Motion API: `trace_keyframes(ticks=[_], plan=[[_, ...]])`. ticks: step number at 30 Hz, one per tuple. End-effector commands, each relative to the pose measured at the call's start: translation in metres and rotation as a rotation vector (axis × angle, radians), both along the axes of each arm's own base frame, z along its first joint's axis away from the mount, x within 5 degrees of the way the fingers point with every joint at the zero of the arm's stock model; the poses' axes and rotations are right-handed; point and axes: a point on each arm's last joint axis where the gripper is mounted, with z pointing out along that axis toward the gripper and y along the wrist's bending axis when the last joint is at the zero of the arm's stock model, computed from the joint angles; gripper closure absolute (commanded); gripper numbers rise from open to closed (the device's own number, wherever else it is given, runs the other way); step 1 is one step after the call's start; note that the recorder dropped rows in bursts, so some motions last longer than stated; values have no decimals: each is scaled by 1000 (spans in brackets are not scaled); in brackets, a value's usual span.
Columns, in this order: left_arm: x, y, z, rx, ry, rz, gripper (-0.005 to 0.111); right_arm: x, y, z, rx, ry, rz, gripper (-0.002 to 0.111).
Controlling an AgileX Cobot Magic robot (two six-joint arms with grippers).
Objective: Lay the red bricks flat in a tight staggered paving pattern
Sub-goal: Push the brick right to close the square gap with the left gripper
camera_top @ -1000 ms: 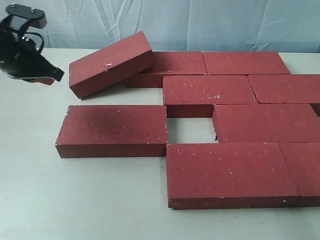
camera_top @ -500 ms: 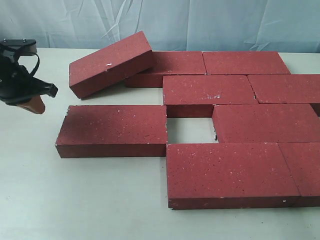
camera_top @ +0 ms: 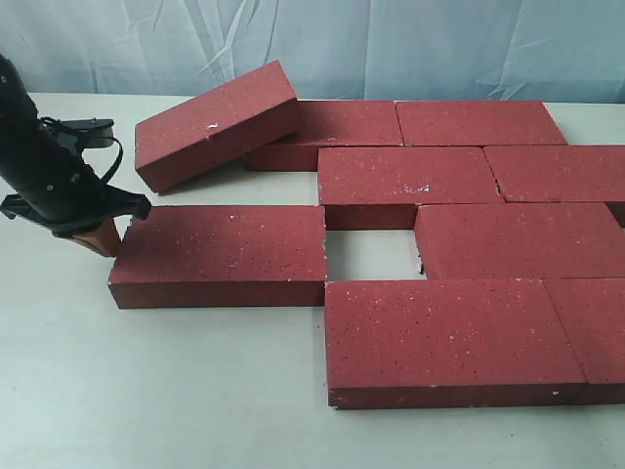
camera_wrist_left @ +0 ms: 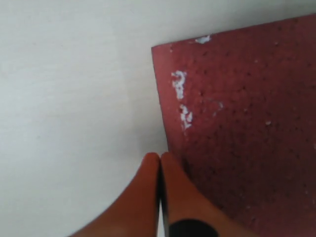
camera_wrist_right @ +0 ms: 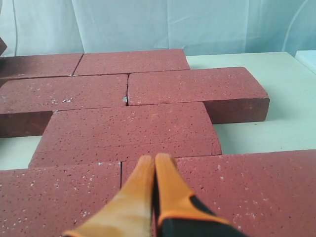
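Note:
Several red bricks lie flat in staggered rows on the right [camera_top: 518, 239], with a small square gap [camera_top: 369, 254] among them. One loose red brick [camera_top: 220, 254] lies flat left of that gap. Another red brick [camera_top: 217, 122] leans tilted on a back-row brick [camera_top: 337, 127]. My left gripper [camera_top: 101, 244] is shut and empty, its orange tips against the loose brick's left end; in the left wrist view the gripper [camera_wrist_left: 159, 157] touches that brick's edge [camera_wrist_left: 242, 133]. My right gripper [camera_wrist_right: 154, 159] is shut and empty, held well above the table, and is outside the exterior view.
The pale tabletop [camera_top: 146, 391] stretches left of and in front of the bricks. A light blue cloth backdrop [camera_top: 391, 49] hangs along the far edge. The right rows run out of the exterior view's right side.
My left gripper has come down and to the right, from up near the table's far left to the left end of the loose brick. The bricks have not moved.

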Motion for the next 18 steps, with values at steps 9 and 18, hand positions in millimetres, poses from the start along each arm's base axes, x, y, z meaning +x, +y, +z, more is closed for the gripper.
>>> trace_keyframes(ticks=[9,18], plan=[[-4,-36,-4,-40,10,-50,107,0,0,0,-9,-11,5,109],[-7,-68,-3,-46,-55,-123,107,0,0,0,-9,-11,5,109]])
